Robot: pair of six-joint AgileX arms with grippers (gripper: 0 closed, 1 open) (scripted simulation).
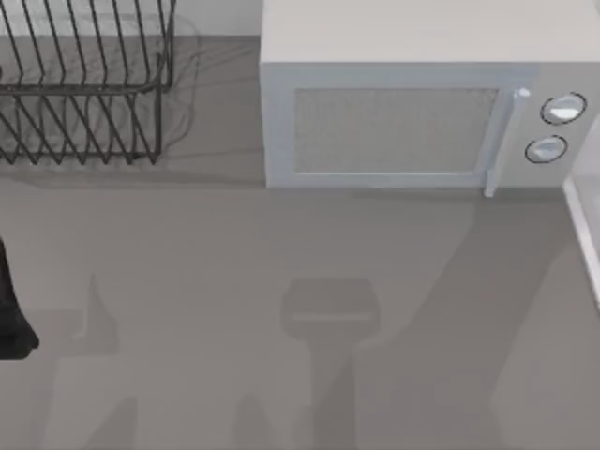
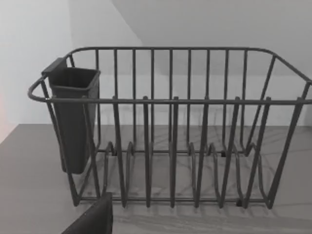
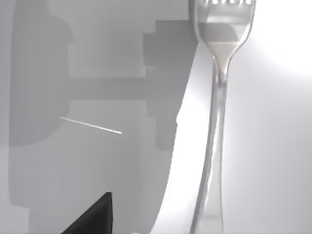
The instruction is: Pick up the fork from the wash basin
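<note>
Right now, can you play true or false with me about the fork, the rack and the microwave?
1. The fork is shiny silver. True.
2. The rack is full of plates. False: no plates stand in it.
3. A dark cup hangs on the rack's end. True.
4. The microwave door is open. False: it is shut.
5. The microwave has two round knobs. True.
6. The left arm is over the microwave. False: it sits at the table's left edge.

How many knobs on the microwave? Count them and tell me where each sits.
2. Both sit on the microwave's right-hand panel in the top view, beside the door handle: the upper knob and the lower knob directly beneath it. None seem hidden.
</note>
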